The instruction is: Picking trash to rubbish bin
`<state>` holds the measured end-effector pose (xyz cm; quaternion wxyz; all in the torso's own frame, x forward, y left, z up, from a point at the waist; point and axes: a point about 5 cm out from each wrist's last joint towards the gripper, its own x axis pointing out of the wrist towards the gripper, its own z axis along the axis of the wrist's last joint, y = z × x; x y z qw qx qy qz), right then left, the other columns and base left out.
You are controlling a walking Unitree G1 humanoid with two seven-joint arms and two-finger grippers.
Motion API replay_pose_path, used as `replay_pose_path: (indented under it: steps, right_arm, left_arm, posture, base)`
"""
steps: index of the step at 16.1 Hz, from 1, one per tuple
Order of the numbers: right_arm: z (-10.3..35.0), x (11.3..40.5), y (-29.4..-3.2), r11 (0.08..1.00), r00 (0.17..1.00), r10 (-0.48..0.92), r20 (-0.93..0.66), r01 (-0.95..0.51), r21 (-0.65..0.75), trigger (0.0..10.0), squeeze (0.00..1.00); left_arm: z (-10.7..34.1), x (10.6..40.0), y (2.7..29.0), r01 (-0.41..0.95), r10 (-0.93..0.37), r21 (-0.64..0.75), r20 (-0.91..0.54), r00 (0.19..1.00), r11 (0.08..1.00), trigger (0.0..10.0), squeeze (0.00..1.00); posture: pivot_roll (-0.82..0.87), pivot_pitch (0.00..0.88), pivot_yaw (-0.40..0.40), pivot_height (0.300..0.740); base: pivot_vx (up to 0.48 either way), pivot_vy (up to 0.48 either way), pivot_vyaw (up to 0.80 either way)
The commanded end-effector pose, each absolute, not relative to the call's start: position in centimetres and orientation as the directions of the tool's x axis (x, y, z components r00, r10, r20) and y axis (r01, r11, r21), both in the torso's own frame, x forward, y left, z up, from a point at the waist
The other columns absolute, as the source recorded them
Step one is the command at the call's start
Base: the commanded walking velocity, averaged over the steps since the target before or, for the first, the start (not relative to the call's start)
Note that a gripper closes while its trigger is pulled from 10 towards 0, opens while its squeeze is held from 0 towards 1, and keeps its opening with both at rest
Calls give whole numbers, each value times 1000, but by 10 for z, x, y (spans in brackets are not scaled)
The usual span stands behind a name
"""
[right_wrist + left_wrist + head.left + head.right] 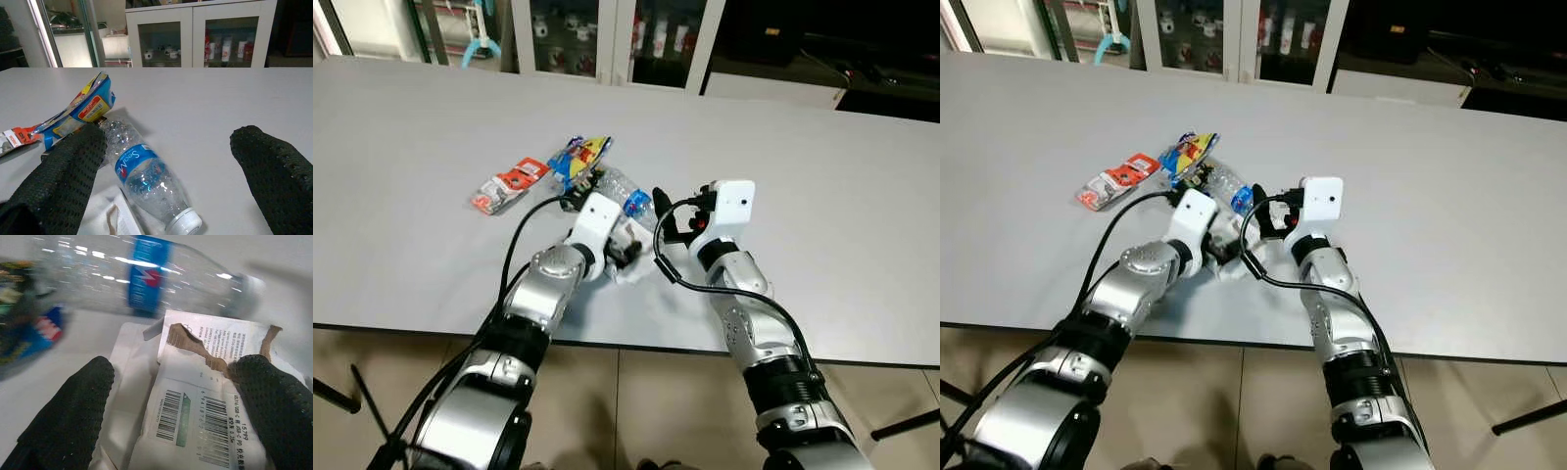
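Nothing has reached a bin yet, as far as I can judge: all the trash lies on the grey bench (822, 196), and no bin is to be seen. The landmark is the bottle (146, 178), a clear crushed plastic one lying on its side, blue label reading what looks like "SeaM…", white cap toward the robot. Just beyond its base lies a blue-and-yellow snack bag (579, 157), touching or nearly so; its print is too small to read. Farther out on the robot's left is a red-and-white wrapper (509, 184), also unreadable. On the near side of the bottle sits a torn white paper packet (195, 416) with two barcodes, the digits "15799" and "USB-C" in small type. The left claw (171, 406) is spread, its fingers straddling that packet, not yet pinching it. The right claw (166, 161) hangs open just short of the bottle's cap end. So five pieces, counting a dark patterned wrapper between the snack bag and the bottle, remain to be lifted and carried off.
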<state>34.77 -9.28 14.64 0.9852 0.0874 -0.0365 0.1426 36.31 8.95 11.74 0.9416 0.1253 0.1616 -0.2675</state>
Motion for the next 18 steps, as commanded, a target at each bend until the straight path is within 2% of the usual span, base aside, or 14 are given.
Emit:
replay_pose_path:
  steps: [1,9,18]
  right_arm:
    - [145,346,-96,944,958,272,92,-284,165,10000,0]
    - [145,347,-95,942,956,278,92,-290,169,10000,0]
    - [143,347,-93,939,954,287,86,-297,171,10000,0]
  left_arm:
    - [116,358,85,594,-504,160,-385,773,788,10000,0]
    - [157,358,83,638,-571,212,-303,763,740,10000,0]
    - [147,345,82,720,-623,220,-379,685,658,10000,0]
  posture:
    - [-87,37,-86,740]
    - [-83,46,-86,740]
    - [-83,47,-86,740]
  base:
    - [0,0,0]
    - [0,0,0]
    - [0,0,0]
